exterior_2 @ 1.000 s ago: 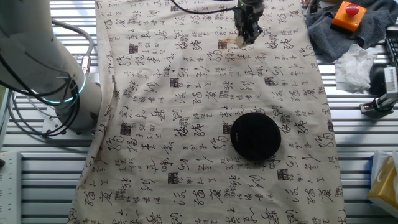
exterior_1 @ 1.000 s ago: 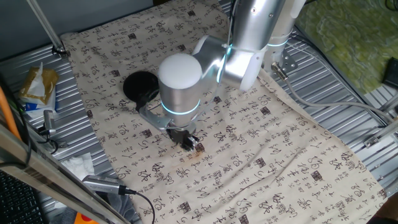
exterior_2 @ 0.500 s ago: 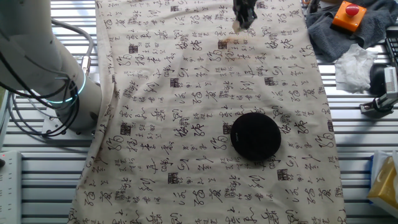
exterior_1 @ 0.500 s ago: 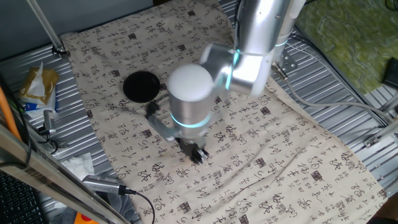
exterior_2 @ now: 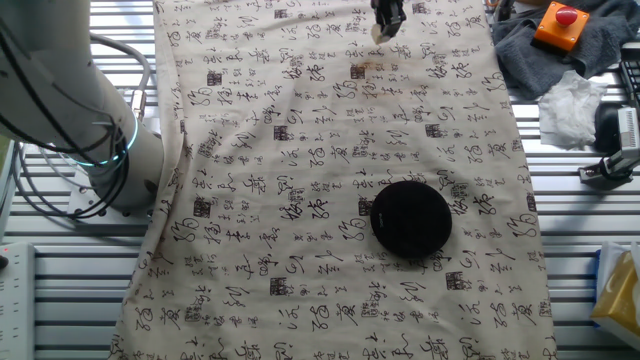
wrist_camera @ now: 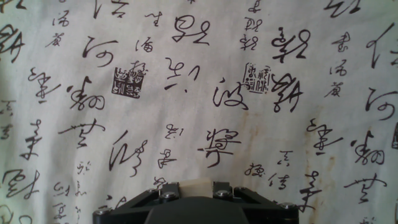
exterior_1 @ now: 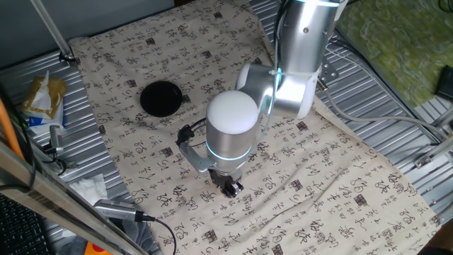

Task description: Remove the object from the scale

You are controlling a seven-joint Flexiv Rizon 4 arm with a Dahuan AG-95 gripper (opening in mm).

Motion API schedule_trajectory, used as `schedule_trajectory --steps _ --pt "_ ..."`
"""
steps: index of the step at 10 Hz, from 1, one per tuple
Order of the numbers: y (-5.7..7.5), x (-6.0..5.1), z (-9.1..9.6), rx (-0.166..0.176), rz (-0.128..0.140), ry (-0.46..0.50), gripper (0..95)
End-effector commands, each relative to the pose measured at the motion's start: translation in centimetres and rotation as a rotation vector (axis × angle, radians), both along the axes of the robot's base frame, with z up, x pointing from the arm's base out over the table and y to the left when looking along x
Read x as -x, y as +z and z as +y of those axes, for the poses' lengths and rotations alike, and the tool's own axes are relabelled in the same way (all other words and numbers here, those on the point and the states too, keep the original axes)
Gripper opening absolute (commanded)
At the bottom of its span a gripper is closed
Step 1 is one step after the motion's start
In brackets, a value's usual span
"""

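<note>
While the silver arm's big rounded joint is blocking most of the hand in one fixed view, only the dark tips of the two-finger gripper [exterior_1: 230, 188] are poking out below it, and nothing between them can be made out there. At the top edge of the other fixed view the gripper [exterior_2: 387, 22] is cut off, with just its lower part showing and a pale speck, the small pale tan wooden-looking cube [exterior_2: 379, 31], sitting at its tip. The hand view is giving what the others are not: the cube [wrist_camera: 196, 188] is showing as a cream block at the bottom edge, pinched between the two black fingers [wrist_camera: 152, 198], with its lower part hidden behind the gripper body. So the jaws are clamping the cube, closed down to its width. Neither the disc nor the arm is appearing in the hand view, which is filled by the cream cloth printed with black calligraphy [wrist_camera: 205, 93]. The flat round black disc of the scale [exterior_2: 410, 218] is lying bare-topped on the cloth, well apart from the gripper; the first fixed view is showing the scale [exterior_1: 161, 98] likewise
</note>
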State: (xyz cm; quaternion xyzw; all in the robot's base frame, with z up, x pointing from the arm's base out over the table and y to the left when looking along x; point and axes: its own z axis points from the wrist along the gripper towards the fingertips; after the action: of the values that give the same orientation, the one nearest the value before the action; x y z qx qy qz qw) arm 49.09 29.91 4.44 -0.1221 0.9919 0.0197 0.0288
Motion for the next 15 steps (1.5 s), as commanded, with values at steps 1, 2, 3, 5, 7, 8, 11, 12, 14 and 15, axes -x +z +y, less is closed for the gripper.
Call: schedule_trajectory --steps 1,2,3,5,7,8,11,12,14,15 --pt "-0.1 0.0 -0.1 0.005 -0.001 -0.004 0.0" --pt "-0.3 -0.1 -0.1 0.005 -0.002 -0.004 0.0" --pt "-0.5 -0.1 -0.2 0.005 -0.006 -0.004 0.0" --pt "-1.1 -0.3 -0.3 0.007 -0.008 -0.014 0.0" --pt "-1.5 -0.4 -0.3 0.007 -0.01 -0.017 0.0" --pt "-1.7 -0.5 -0.4 0.007 -0.011 -0.018 0.0" --pt "-2.0 -0.5 -0.4 0.002 -0.01 -0.019 19.0" --pt "-2.0 -0.6 -0.4 0.001 -0.011 -0.018 19.0" --pt "-2.1 -0.6 -0.4 -0.009 -0.014 -0.013 57.0" --pt "-2.1 -0.6 -0.4 -0.013 -0.016 -0.011 76.0"
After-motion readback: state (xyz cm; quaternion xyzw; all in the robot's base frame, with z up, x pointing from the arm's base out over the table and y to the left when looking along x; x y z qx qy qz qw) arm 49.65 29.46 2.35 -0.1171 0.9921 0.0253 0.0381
